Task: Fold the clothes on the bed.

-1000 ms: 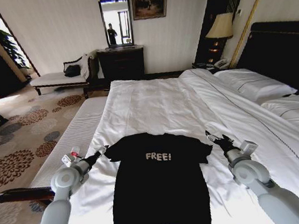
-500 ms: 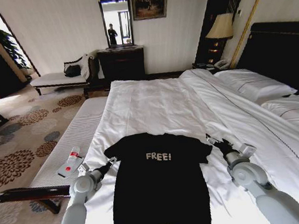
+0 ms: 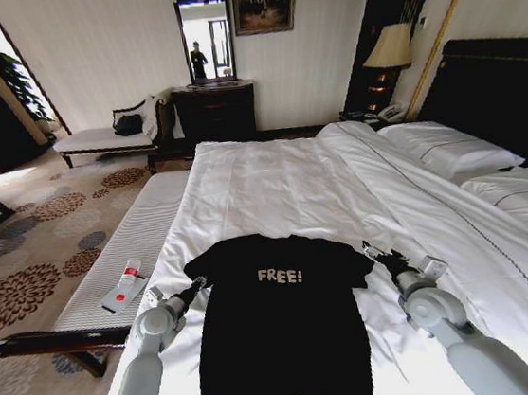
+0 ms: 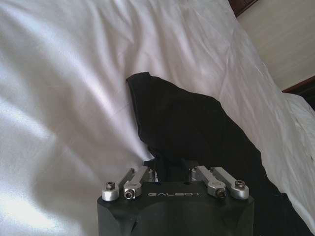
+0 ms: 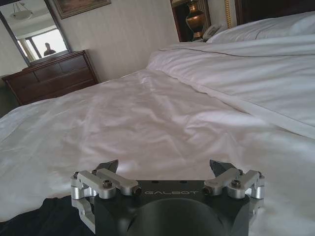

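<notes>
While black T-shirt (image 3: 279,324) lies flat near bed (image 3: 272,182) foot edge, long axis toward mirror wall: left gripper (image 3: 195,286) at left sleeve, jaw state unclear; right gripper (image 3: 377,253) jaws wide beside right sleeve.

Daylight from the robot's left glares off the white bed (image 3: 272,182), blowing out detail; edges bend slightly.

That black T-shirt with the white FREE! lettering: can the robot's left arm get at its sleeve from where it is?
Probably yes. The left gripper sits right at the black T-shirt's sleeve on the white bed, with nothing between.
</notes>
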Available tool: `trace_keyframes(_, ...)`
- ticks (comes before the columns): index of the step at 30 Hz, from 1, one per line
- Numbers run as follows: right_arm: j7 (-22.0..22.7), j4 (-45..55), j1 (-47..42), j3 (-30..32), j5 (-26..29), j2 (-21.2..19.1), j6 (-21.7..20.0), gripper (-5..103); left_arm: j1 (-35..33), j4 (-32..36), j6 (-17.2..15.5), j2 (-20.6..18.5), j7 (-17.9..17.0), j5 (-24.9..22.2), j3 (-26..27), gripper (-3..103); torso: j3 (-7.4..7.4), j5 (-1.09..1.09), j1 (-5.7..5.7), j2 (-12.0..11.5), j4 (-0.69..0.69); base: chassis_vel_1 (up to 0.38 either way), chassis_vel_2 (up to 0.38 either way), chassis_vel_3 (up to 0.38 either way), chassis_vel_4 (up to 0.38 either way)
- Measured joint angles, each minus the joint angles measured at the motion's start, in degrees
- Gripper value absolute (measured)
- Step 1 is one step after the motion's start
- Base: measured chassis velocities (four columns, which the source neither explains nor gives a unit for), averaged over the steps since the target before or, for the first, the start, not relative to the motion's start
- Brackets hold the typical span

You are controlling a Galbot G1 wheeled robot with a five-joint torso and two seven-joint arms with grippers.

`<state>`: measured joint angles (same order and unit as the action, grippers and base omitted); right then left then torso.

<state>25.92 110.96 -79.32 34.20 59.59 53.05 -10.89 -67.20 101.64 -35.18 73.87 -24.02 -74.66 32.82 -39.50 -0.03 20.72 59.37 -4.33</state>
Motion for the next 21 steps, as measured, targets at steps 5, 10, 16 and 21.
trace_keyframes(5,0.1,-0.1,0.0,-0.2,0.0,0.0,0.0,100,-0.5,0.9,0.0,0.0,0.0,0.3,0.2,11,0.00,0.00,0.00,0.0,0.00,0.000,0.000,0.000,0.000)
trace_keyframes(10,0.1,-0.2,-0.1,-0.2,0.0,0.0,0.0,100,-1.3,1.9,0.1,0.3,0.0,1.0,0.2,1,0.00,0.00,0.00,0.0,0.00,0.000,0.000,0.000,0.000)
trace_keyframes(16,0.1,-0.3,-0.2,-0.2,-0.1,0.0,0.1,100,-2.5,2.8,0.1,0.4,-0.2,2.0,0.5,1,0.00,0.00,0.00,0.0,0.00,0.000,0.000,0.000,0.000)
trace_keyframes(21,0.1,-0.5,-0.3,-0.2,-0.2,0.0,0.1,100,-3.1,3.3,0.3,-0.2,-0.2,4.1,0.6,1,0.00,0.00,0.00,0.0,0.00,0.000,0.000,0.000,0.000)
